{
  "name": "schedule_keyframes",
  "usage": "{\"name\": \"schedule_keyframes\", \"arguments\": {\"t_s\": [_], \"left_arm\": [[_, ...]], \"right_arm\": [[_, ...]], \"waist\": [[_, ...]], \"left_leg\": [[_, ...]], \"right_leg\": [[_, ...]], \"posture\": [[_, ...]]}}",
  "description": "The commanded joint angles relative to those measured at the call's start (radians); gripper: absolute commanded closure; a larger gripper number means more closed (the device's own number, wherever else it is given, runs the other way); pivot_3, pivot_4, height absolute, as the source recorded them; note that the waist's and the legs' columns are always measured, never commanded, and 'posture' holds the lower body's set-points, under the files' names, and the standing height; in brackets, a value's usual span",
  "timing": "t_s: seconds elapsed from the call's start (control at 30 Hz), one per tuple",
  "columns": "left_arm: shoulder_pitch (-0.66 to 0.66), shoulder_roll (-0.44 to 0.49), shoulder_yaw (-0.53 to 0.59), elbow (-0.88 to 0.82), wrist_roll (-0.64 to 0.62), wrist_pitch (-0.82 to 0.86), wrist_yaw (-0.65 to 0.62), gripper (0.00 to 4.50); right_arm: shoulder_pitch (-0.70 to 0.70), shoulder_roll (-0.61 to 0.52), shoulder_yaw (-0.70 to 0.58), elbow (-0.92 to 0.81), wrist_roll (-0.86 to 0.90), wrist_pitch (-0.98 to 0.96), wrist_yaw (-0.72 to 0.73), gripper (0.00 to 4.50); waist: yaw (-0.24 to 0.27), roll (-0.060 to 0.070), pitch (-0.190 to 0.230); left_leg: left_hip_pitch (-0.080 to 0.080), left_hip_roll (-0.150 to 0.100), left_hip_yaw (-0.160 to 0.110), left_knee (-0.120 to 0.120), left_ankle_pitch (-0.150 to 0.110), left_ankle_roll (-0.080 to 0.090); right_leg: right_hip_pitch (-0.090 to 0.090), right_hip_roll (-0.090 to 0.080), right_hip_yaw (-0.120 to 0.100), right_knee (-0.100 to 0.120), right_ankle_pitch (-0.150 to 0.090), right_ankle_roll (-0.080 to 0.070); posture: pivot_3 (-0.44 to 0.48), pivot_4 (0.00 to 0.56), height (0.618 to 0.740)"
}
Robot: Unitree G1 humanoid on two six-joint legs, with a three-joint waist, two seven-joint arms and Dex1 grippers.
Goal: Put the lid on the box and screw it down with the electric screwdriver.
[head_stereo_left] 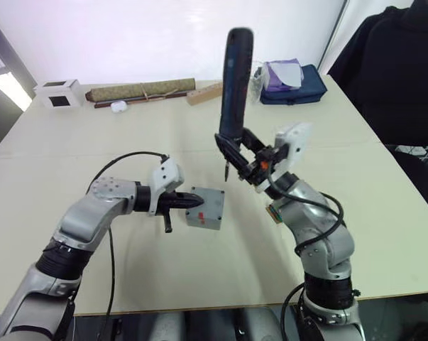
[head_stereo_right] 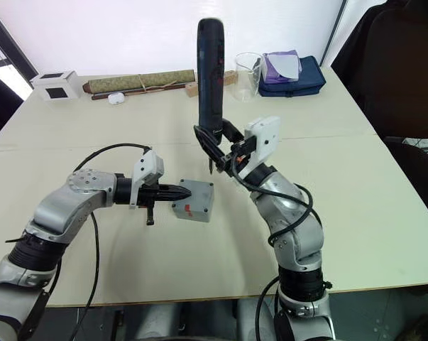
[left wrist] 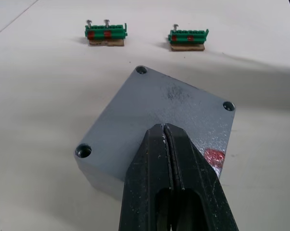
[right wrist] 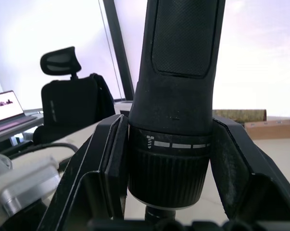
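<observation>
Left-eye view: the right gripper (head_stereo_left: 236, 148) is clamping the black cylindrical electric screwdriver (head_stereo_left: 236, 84) upright, thin metal bit pointing down, above the beige table (head_stereo_left: 384, 213). The left gripper (left wrist: 165, 139), fingers pressed together, is resting its tips on the flat grey square lid (left wrist: 159, 118) covering the small grey box (head_stereo_left: 205, 208) mid-table.
</observation>
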Motion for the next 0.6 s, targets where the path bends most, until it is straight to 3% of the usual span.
{"name": "schedule_keyframes", "arguments": {"t_s": [0.03,0.6], "left_arm": [[0.014,0.002,-0.012,0.006,0.024,0.023,0.014,4.50],[0.023,0.003,-0.017,-0.019,0.021,0.039,0.015,4.50]], "right_arm": [[0.016,0.009,0.039,-0.007,-0.047,-0.116,-0.010,2.38],[0.033,0.038,0.083,0.111,-0.090,-0.245,-0.047,2.38]], "waist": [[-0.001,0.000,0.000],[-0.002,0.000,0.000]], "left_leg": [[0.000,0.000,0.000,0.000,0.000,0.000],[0.001,0.000,0.000,0.000,0.000,0.000]], "right_leg": [[0.000,0.000,0.000,0.000,0.000,0.000],[0.000,0.000,0.000,0.001,0.000,0.000]], "posture": [[0.000,0.150,0.740],[0.000,0.150,0.740]]}}
